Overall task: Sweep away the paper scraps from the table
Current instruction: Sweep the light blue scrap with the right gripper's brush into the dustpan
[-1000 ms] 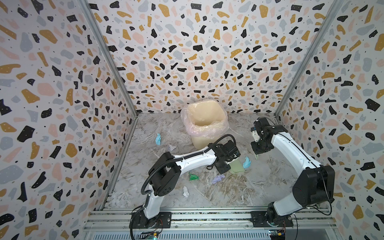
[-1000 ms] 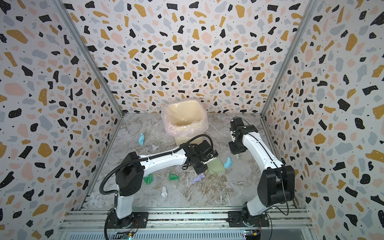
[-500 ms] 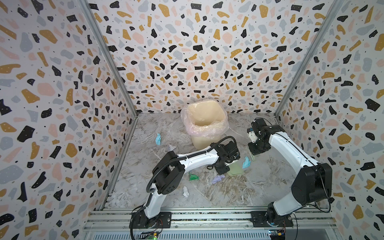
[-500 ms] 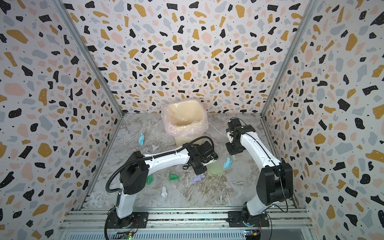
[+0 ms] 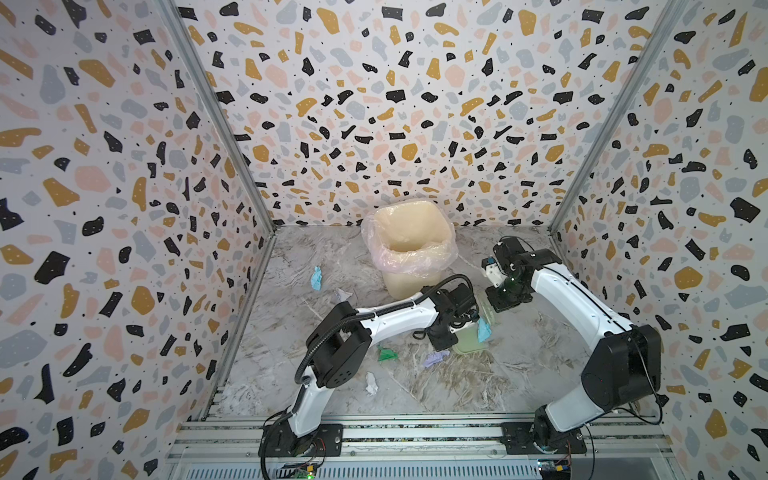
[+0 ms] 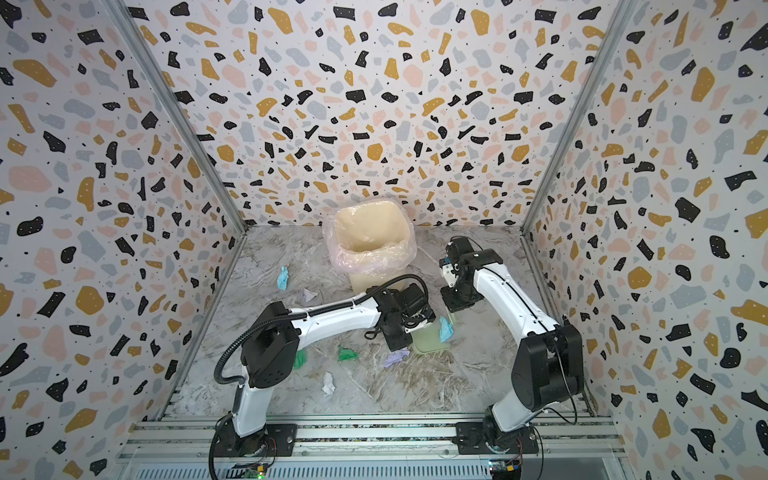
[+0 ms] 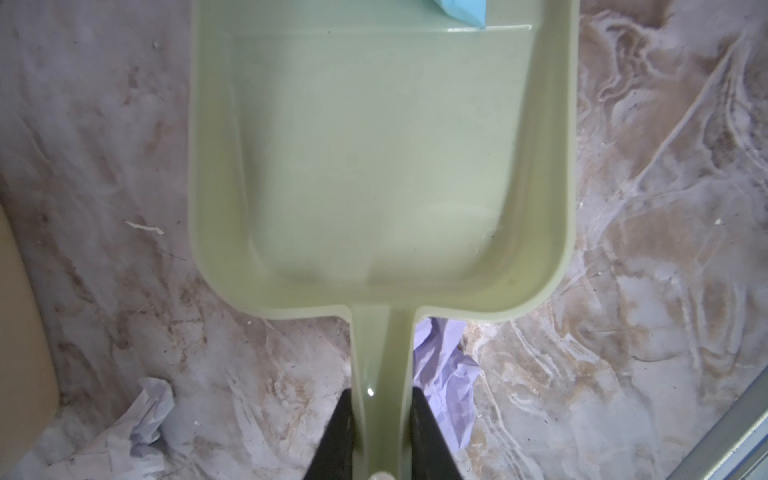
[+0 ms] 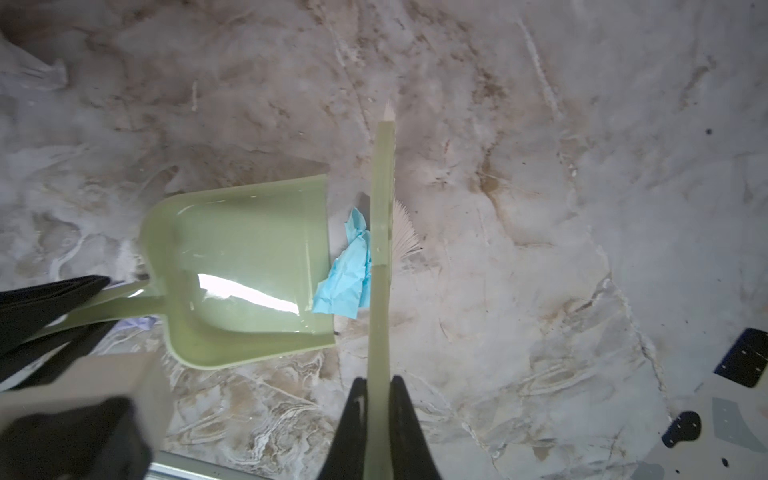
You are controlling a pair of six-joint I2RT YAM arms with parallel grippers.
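Observation:
My left gripper (image 7: 382, 399) is shut on the handle of the pale green dustpan (image 7: 374, 166), which lies flat on the table (image 5: 540, 365) near the middle in both top views. My right gripper (image 8: 379, 386) is shut on the handle of the green brush (image 8: 382, 187), whose white bristles (image 8: 405, 232) stand just off the pan's open lip. A light blue scrap (image 8: 345, 274) sits between brush and lip, partly on the lip. A lilac scrap (image 7: 449, 374) lies beside the pan's handle, with a white one (image 7: 141, 415) nearby.
A cream bin (image 5: 411, 266) with a plastic liner stands at the back centre, just behind my left wrist. More scraps lie left of the pan: green (image 5: 386, 353), white (image 5: 371, 382), light blue (image 5: 316, 277), pale lilac (image 5: 343, 295). Speckled walls close three sides.
My right gripper has moved left toward the dustpan with the brush, and the light blue scrap has slid up to the pan's lip. The left gripper and pan have barely moved.

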